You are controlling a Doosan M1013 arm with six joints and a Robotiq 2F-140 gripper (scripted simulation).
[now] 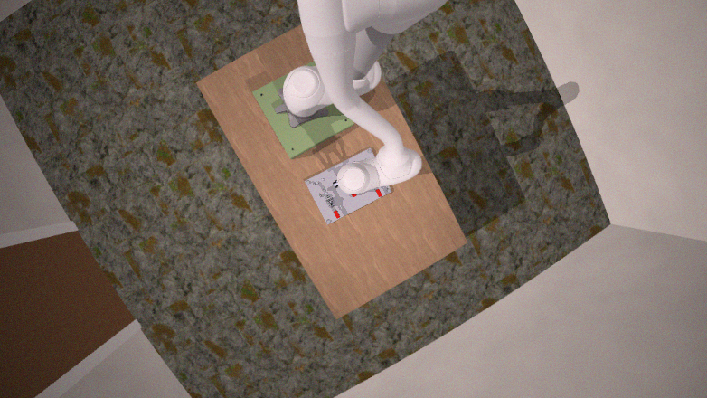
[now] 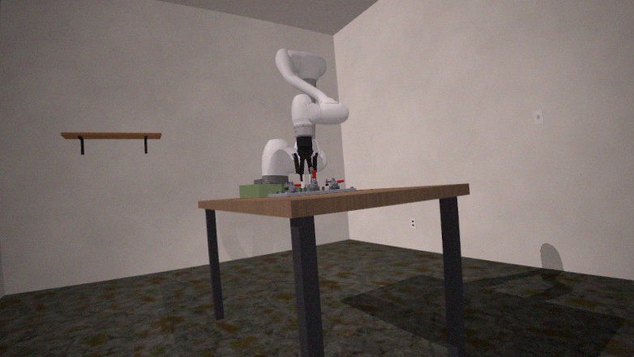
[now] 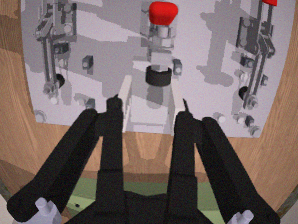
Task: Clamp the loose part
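Fingers of the end effector [image 2: 306, 179] [image 3: 152, 104] stand partway apart, perhaps to steady a part, grip unclear, below the clamp [image 2: 313, 182] [image 3: 160, 59] at 12 o'clock in the wrist view

Top looks down from afar, exterior sideways from table height; close wrist shares top's plate.

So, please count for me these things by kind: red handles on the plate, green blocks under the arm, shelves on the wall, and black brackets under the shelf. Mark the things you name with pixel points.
Red handles [image 1: 336, 213] [image 1: 353, 195] [image 1: 378, 193] [image 2: 297, 185] [image 2: 314, 174] [image 2: 340, 181] [image 3: 163, 12] [image 3: 270, 1]: 3
Green block [image 1: 301, 143] [image 2: 257, 191] [image 3: 90, 200]: 1
Shelf [image 2: 110, 135]: 1
Black brackets [image 2: 82, 145] [image 2: 145, 144]: 2
Total: 7
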